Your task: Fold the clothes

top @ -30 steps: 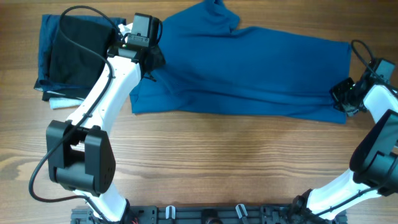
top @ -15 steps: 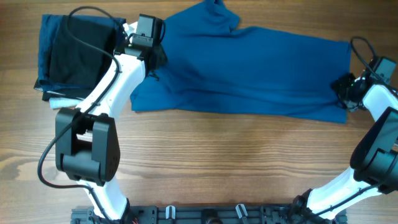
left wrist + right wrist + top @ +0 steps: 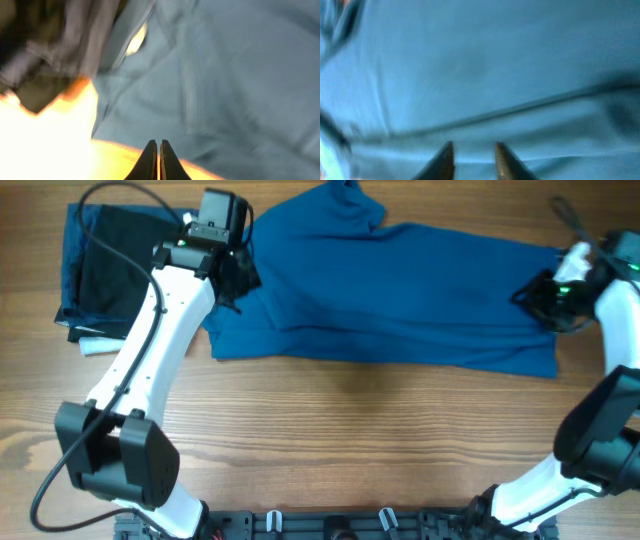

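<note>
The clothes, a mid-blue shirt (image 3: 400,290), lie spread across the back of the table, with the collar end at the far middle. My left gripper (image 3: 237,278) sits at the shirt's left edge. In the left wrist view its jaws (image 3: 158,143) are shut, with nothing showing between them, above the shirt's (image 3: 225,75) near edge. My right gripper (image 3: 530,295) hovers over the shirt's right end. In the right wrist view its fingers (image 3: 474,146) stand a little apart over smooth blue fabric (image 3: 480,65), with no cloth pinched between them.
A pile of dark navy and black garments (image 3: 110,265) with a white edge lies at the back left, close to my left arm, and shows blurred in the left wrist view (image 3: 60,40). Bare wooden table (image 3: 350,440) fills the front half.
My left gripper has shifted slightly toward the front along the shirt's edge. My right gripper has lifted and moved back and inward over the shirt's right end, its jaws now apart.
</note>
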`<act>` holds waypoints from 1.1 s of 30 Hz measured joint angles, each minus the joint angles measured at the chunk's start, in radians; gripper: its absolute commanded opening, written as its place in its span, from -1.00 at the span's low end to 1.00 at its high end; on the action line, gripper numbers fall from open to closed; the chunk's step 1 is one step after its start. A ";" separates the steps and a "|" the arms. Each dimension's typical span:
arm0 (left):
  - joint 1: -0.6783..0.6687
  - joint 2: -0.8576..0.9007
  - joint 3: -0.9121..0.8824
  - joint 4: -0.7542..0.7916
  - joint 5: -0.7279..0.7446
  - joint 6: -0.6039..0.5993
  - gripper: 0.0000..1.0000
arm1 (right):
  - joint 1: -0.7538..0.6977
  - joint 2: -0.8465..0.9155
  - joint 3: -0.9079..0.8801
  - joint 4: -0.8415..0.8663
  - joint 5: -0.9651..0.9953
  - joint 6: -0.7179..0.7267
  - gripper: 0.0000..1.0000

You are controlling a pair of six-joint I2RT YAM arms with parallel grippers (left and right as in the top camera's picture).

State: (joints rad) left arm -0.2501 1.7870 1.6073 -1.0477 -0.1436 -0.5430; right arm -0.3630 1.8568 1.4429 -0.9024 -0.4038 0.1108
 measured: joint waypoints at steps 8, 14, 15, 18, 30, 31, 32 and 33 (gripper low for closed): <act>0.000 0.099 -0.068 -0.035 0.065 -0.107 -0.92 | 0.373 0.000 -0.053 -0.037 0.041 -0.117 -0.91; 0.000 0.181 -0.124 0.021 0.086 -0.160 -0.92 | 0.549 0.016 -0.115 -0.018 0.122 -0.179 -0.91; 0.000 0.194 -0.128 0.021 0.087 -0.172 -0.92 | 0.568 0.029 -0.117 -0.010 0.134 -0.193 -0.91; 0.000 0.233 -0.129 0.029 0.090 -0.182 -0.92 | 0.594 0.072 -0.117 0.018 0.171 -0.215 -0.91; 0.014 0.277 -0.129 0.043 0.093 -0.196 -0.92 | 0.591 0.176 -0.110 0.059 0.188 -0.247 -0.91; 0.014 0.277 -0.129 0.043 0.093 -0.196 -0.92 | 0.591 0.183 -0.098 0.048 0.188 -0.248 -0.92; 0.014 0.277 -0.129 0.043 0.093 -0.196 -0.92 | 0.591 0.188 -0.089 0.040 0.188 -0.248 -0.91; 0.014 0.277 -0.129 0.042 0.093 -0.196 -0.92 | 0.591 0.192 -0.080 0.039 0.188 -0.248 -0.91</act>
State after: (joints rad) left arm -0.2359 2.0636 1.4780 -1.0054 -0.0502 -0.7395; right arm 0.2279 2.0491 1.3624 -0.8635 -0.2153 -0.1368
